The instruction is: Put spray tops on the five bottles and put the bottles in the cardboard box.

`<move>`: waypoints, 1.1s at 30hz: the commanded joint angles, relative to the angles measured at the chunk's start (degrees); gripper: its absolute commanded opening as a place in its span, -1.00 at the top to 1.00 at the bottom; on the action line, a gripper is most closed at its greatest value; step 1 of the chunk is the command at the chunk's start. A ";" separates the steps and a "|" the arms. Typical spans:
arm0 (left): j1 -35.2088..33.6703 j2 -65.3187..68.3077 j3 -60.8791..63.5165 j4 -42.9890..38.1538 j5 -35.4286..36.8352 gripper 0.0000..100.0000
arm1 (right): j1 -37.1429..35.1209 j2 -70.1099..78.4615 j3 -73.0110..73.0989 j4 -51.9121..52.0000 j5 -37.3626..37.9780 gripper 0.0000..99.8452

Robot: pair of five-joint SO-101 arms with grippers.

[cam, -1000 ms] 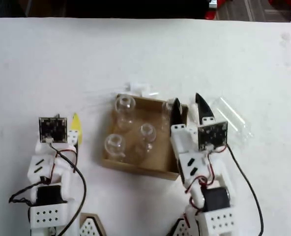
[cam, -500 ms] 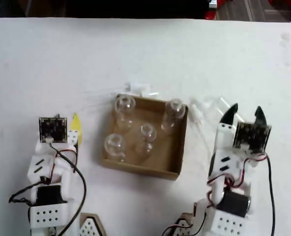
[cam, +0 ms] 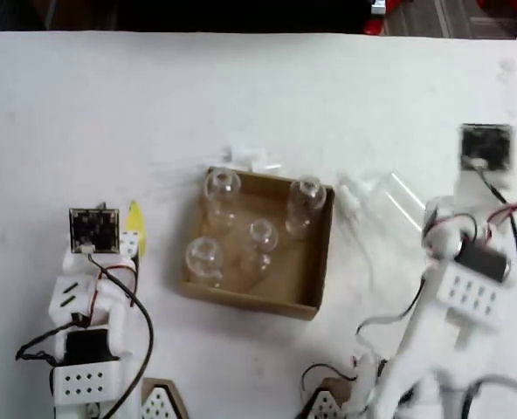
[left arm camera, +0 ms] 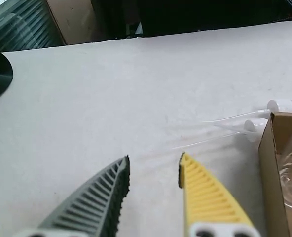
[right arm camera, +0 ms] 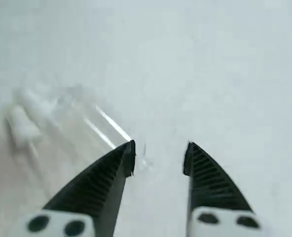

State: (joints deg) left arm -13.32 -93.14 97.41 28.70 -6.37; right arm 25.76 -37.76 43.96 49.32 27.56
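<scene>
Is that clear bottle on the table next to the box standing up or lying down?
Lying down: the clear bottle stretches flat across the table beside the cardboard box, outside it.

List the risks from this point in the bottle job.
1. The clear plastic bottle lies on its side beside the brown cardboard box. The open right gripper could nudge it and set it rolling.
2. A white spray top lies close by and might get knocked away during a grasp.
</scene>
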 commanded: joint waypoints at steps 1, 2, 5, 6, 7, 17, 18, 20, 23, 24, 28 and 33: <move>0.66 -0.75 -0.26 -2.02 -0.70 0.69 | 0.92 8.48 -3.60 1.01 13.71 0.94; 0.66 -0.75 -0.26 -2.02 -0.70 0.69 | 1.10 9.80 -3.69 1.10 15.82 0.96; 0.75 -0.75 -0.26 -2.02 -0.70 0.69 | 3.74 10.86 -3.87 1.45 17.76 0.87; 0.75 -0.75 -0.18 -2.02 -0.70 0.69 | 5.05 11.21 -4.04 1.19 18.37 0.80; 0.84 -0.75 -0.18 -2.02 -0.70 0.69 | 6.11 11.38 -4.04 1.01 19.78 0.72; 0.84 -0.75 -0.18 -2.02 -0.70 0.69 | 8.04 21.85 -3.08 -7.34 28.04 0.71; 0.84 -0.75 -0.18 -2.02 -0.70 0.69 | 8.04 23.96 -3.69 -7.96 28.04 0.71; 0.84 -0.75 -0.18 -2.02 -0.70 0.69 | 8.04 27.21 -5.01 -8.31 28.04 0.71; 0.92 -0.75 -0.18 -2.02 -0.70 0.69 | 7.52 31.08 -7.65 -8.22 28.04 0.71; 0.92 -0.75 -0.18 -2.02 -0.70 0.69 | 7.16 31.87 -8.09 -8.22 28.04 0.71; 0.92 -0.75 -0.18 -2.02 -0.70 0.69 | 5.23 32.66 -8.35 -8.22 28.04 0.71; 0.92 -0.75 -0.18 -2.02 -0.70 0.69 | 3.91 32.75 -8.35 -8.31 28.04 0.71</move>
State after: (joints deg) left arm -13.32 -93.14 97.41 28.70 -6.37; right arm 30.95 -4.79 37.71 42.02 54.99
